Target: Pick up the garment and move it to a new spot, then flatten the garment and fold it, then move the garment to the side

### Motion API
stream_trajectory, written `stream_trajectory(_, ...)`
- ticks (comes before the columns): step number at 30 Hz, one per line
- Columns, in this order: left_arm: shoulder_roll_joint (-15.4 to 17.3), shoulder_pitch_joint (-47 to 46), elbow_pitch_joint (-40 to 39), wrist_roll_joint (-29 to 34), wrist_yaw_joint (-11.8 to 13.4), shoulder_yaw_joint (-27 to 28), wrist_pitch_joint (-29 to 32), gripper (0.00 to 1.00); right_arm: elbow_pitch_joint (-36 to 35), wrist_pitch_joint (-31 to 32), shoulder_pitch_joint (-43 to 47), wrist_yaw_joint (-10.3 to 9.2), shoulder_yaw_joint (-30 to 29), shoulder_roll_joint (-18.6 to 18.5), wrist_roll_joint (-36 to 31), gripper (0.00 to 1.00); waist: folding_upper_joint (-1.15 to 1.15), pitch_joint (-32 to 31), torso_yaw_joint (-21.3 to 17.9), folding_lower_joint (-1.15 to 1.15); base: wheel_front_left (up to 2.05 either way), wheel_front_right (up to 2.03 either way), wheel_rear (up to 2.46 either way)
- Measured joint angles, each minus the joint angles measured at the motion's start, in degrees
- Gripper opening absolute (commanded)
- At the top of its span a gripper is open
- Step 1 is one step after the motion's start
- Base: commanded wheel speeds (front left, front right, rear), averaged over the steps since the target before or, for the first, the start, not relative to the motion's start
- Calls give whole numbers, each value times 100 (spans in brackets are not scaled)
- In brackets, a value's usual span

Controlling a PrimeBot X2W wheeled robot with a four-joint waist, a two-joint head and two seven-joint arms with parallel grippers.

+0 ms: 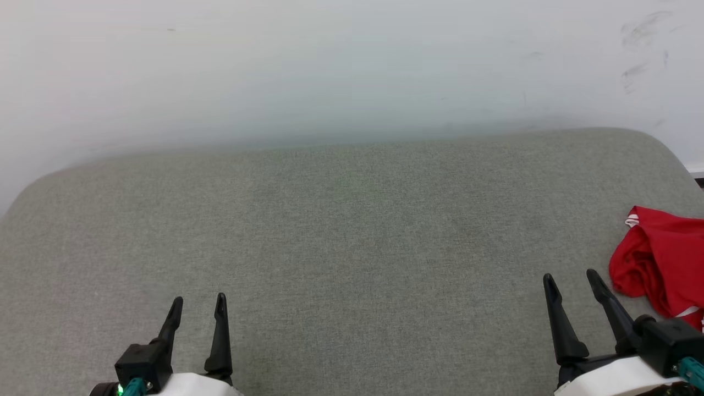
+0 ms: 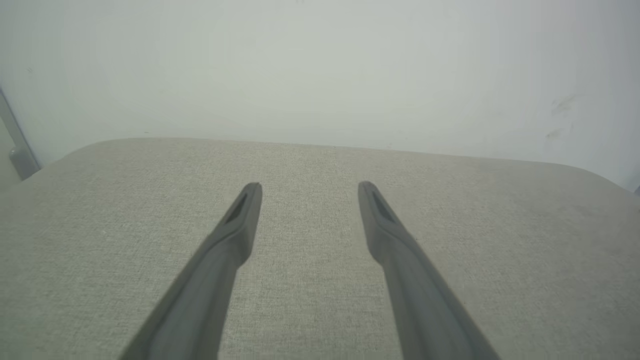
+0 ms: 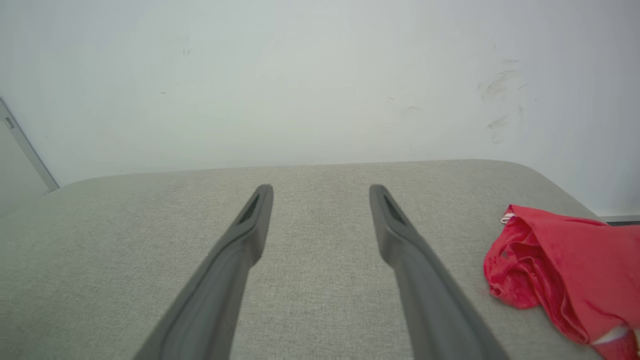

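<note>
Both arms sit low at the near edge of the grey padded surface (image 1: pixel 352 220), fingers pointing toward the pale wall (image 1: pixel 352 66). The left gripper (image 1: pixel 199 297) is down at lower left, jaws spread wide, nothing between them. Over to the right gripper (image 1: pixel 570 274): spread just as wide, and empty too. And there's the garment (image 1: pixel 663 264), a crumpled red heap at the surface's right edge (a sliver of white striped trim peeks from its top corner), just beside the right gripper's outer finger, a gap between them.
</note>
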Motion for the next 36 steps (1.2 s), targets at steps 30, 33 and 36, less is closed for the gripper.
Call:
stream_trajectory(30,-162,191,220,163,-202,49,22,0,-189,320,354,0,51,42,-168,0,0,-21,-29,1,0,0,0)
stream_trajectory(33,-178,237,350,11,-203,66,99,0,-73,323,370,0,57,41,-18,0,0,-18,-24,1,0,0,0)
stream_trajectory(36,-178,222,365,-309,-213,118,199,0,-10,324,362,0,58,37,349,0,0,-14,-13,1,0,0,0)
